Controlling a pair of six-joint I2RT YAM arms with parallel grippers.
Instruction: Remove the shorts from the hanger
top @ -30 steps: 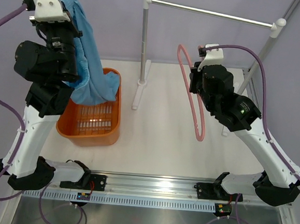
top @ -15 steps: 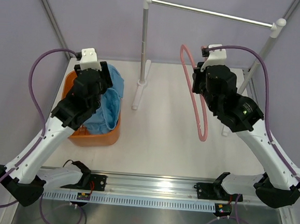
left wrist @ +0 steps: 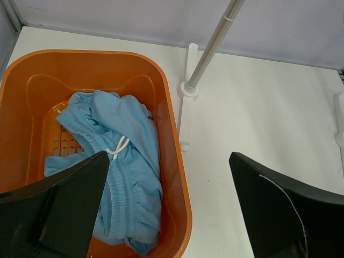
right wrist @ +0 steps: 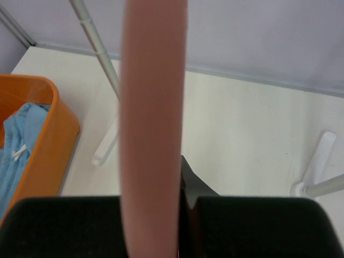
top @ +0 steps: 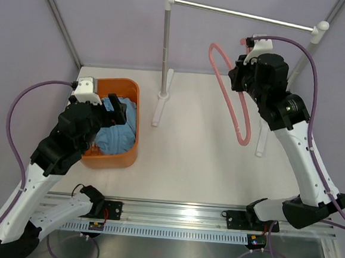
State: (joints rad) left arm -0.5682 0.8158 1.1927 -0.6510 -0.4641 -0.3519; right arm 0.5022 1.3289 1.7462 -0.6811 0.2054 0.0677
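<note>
The light blue shorts lie crumpled inside the orange basket, free of the hanger; the left wrist view shows them bunched, shorts, with a white drawstring on top. My left gripper hovers just above them, open and empty, left gripper with its fingers spread wide over the basket. The bare pink hanger hangs in the air at the right, held near its top by my right gripper, which is shut on it. In the right wrist view the hanger fills the middle, clamped at the right gripper.
A silver rail spans the back on two posts, the left post standing on a white foot beside the basket, the right post behind my right arm. White tabletop lies between basket and right arm.
My left arm came down from high up, lowered the shorts into the basket and opened, letting them go. My right arm moved the hanger farther back and to the right, nearer the rail.
</note>
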